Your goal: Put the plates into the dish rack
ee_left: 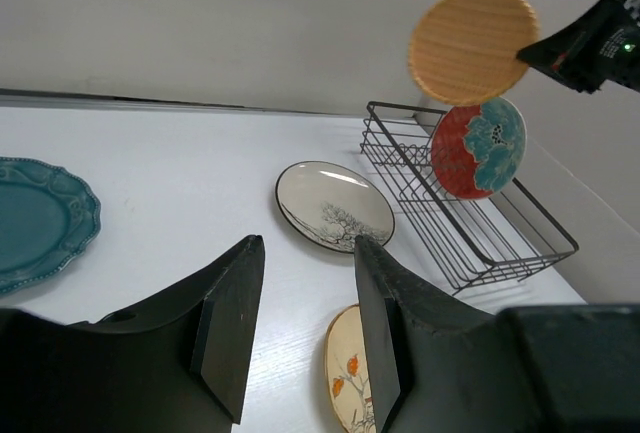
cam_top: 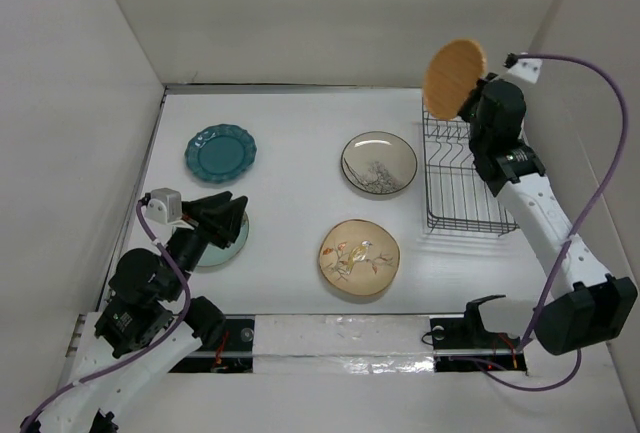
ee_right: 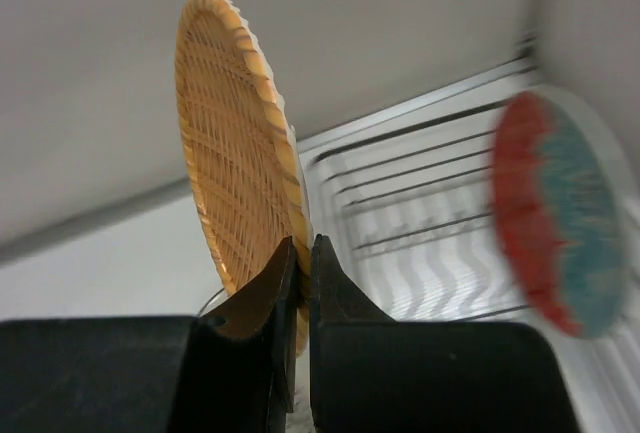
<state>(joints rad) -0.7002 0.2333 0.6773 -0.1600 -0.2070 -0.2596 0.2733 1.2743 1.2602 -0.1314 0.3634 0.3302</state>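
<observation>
My right gripper (cam_top: pixel 478 93) (ee_right: pixel 303 248) is shut on the rim of the orange woven-look plate (cam_top: pixel 455 78) (ee_left: pixel 472 45) (ee_right: pixel 235 163), holding it on edge in the air above the far end of the black wire dish rack (cam_top: pixel 462 188) (ee_left: pixel 470 223) (ee_right: pixel 420 183). A red floral plate (ee_left: pixel 478 148) (ee_right: pixel 555 223) stands upright in the rack. My left gripper (cam_top: pixel 235 215) (ee_left: pixel 310 245) is open with nothing between its fingers, over the pale teal plate (cam_top: pixel 225 243). Flat on the table lie the scalloped dark teal plate (cam_top: pixel 220 153) (ee_left: pixel 35 218), the cream plate with black branches (cam_top: pixel 379 163) (ee_left: pixel 335 205) and the beige bird plate (cam_top: pixel 359 258) (ee_left: pixel 350 373).
White walls close in the table on the left, back and right, with the rack close to the right wall. A purple cable (cam_top: pixel 600 153) loops from the right arm. Both arm bases sit along a white strip (cam_top: pixel 340 338) at the near edge.
</observation>
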